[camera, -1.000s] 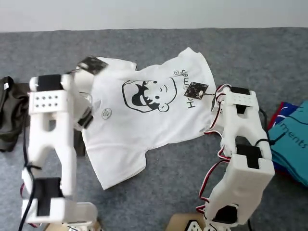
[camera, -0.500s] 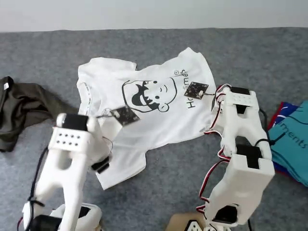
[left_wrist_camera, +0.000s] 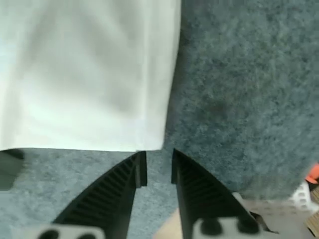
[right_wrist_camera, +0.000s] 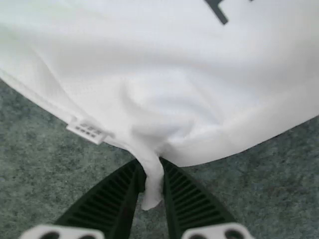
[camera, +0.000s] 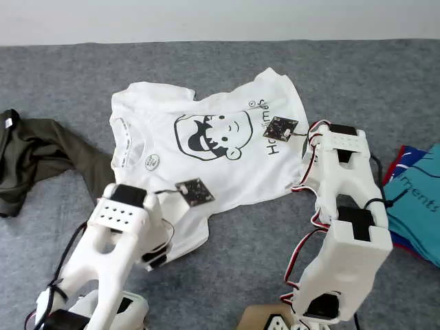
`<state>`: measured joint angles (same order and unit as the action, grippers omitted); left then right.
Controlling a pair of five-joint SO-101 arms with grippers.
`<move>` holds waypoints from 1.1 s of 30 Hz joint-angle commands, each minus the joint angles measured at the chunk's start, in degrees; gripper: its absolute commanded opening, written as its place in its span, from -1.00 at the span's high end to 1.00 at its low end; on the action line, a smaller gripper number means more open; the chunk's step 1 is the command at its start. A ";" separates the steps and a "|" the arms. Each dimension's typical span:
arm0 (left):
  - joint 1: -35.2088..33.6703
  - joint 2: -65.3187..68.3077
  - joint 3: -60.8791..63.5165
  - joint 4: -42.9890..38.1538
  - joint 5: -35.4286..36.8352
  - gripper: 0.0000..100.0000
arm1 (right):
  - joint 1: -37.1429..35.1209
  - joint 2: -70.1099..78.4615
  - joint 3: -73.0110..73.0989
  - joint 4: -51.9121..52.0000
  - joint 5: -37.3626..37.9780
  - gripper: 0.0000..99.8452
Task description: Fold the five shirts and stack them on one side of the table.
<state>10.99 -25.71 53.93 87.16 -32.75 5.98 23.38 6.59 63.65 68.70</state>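
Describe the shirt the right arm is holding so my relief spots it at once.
On the grey table, look between the two arms. The white shirt lies spread there, an edge pinched in the right tool. Unlike the olive shirt and the teal shirt at the table's sides, it bears a black cartoon face.

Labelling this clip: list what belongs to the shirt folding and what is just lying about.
Job: white shirt, pinched by the right end effector; left end effector beside its hem; olive shirt; folded teal shirt.
Lying about: tan board by the arm bases.
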 commanded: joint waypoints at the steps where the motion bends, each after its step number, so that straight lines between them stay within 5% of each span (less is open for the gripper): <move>1: 0.00 -0.97 1.89 -1.85 -0.44 0.83 | 0.31 0.31 0.53 -0.22 -0.70 0.98; 10: 0.35 -0.97 2.95 -5.54 -0.35 0.88 | 0.31 0.31 0.53 -0.22 -0.70 0.97; 18: 0.09 -0.62 3.12 -9.58 5.10 0.69 | 0.31 0.31 0.53 -0.22 -0.70 0.97; 33: -2.20 -0.53 10.33 -18.64 2.37 0.67 | 0.31 0.31 0.53 -0.22 -0.70 0.97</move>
<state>9.93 -25.80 63.08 70.99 -28.09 5.98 23.38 6.68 63.65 68.70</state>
